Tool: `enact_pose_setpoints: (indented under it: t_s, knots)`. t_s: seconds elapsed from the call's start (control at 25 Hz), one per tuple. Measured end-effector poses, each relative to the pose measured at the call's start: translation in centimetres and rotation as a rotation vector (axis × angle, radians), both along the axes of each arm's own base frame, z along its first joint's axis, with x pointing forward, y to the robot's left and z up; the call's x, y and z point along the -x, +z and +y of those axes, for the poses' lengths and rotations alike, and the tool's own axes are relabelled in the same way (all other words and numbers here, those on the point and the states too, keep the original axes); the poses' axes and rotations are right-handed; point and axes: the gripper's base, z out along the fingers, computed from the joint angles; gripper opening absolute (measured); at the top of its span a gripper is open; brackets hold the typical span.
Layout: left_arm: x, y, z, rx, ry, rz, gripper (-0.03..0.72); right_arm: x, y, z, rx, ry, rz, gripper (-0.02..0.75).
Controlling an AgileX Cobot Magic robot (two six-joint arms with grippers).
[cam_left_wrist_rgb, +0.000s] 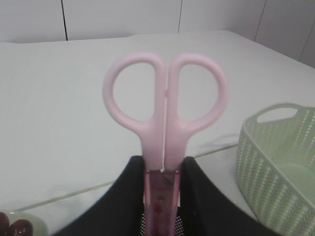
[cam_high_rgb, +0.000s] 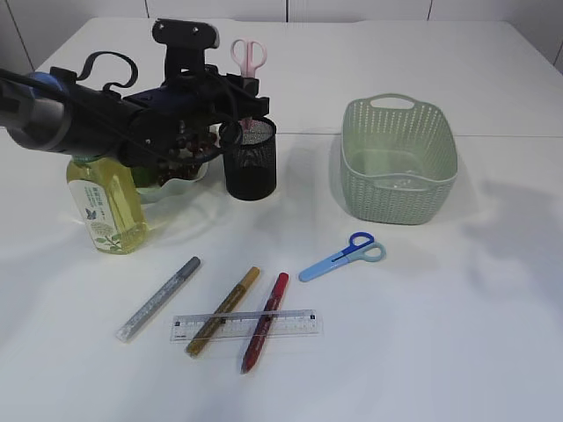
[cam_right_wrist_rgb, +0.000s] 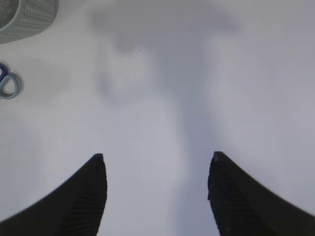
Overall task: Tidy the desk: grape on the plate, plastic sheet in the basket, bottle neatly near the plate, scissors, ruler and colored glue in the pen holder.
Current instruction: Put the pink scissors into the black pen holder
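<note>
My left gripper (cam_left_wrist_rgb: 162, 169) is shut on the pink scissors (cam_left_wrist_rgb: 165, 108), handles up, with the sheathed blade end dipping into the black mesh pen holder (cam_high_rgb: 251, 163). Blue scissors (cam_high_rgb: 343, 257), the clear ruler (cam_high_rgb: 246, 324) and silver (cam_high_rgb: 158, 299), gold (cam_high_rgb: 224, 309) and red (cam_high_rgb: 265, 321) glue pens lie on the table in front. The yellow bottle (cam_high_rgb: 106, 207) stands left of the plate (cam_high_rgb: 171, 189), which the arm mostly hides; dark grapes (cam_left_wrist_rgb: 17, 227) show on it. My right gripper (cam_right_wrist_rgb: 157, 157) is open over bare table. No plastic sheet shows clearly.
The green basket (cam_high_rgb: 400, 158) stands right of the pen holder, its rim (cam_left_wrist_rgb: 280, 162) close to the left gripper. The ruler lies across the gold and red pens. Blue scissor handles (cam_right_wrist_rgb: 7, 83) sit at the left edge of the right wrist view.
</note>
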Motion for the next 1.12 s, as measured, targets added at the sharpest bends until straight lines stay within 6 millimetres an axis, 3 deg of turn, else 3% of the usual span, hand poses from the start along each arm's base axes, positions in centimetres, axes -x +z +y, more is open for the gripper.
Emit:
enact_pose_setpoints:
  t_s: [1.12]
  knots:
    - [0.08,-0.55,0.10,-0.026,0.007,0.057,0.179,0.00,0.00,0.00,0.000,0.000,0.000,0.508]
